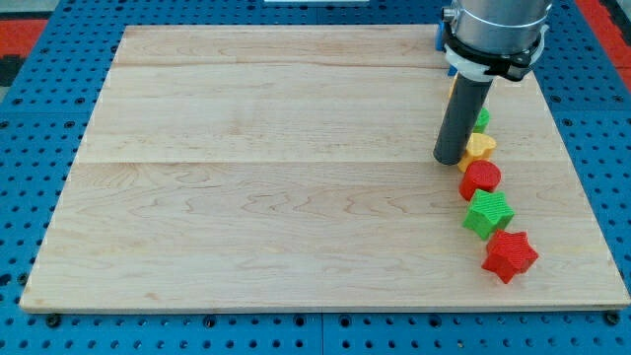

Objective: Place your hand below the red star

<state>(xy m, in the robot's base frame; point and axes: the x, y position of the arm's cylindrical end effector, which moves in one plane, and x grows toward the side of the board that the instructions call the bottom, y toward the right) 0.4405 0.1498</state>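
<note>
- The wooden board (276, 177) lay bare across its whole left and middle, so that side offered open room for travel and nothing to bump.
- My tip (449, 162) rested on the board right of centre, just left of the column of blocks and level with its upper part; there was no pincer on this arm to open or close, only the straight rod.
- The blocks ran in a line down the right side, each touching or nearly touching the next: a green block (481, 119) half hidden behind the rod, a yellow block (479, 146) just beside my tip, a red round-looking block (481, 178), a green star (489, 214), then the red star (510, 255) nearest the bottom edge.
- The red star sat well apart from my tip, with only a strip of board below it.
- Judging from this, staying left of the column on the way down would keep the red block and green star from being knocked.
- A blue block (440, 37) peeked out at the far edge, clear of the path.
</note>
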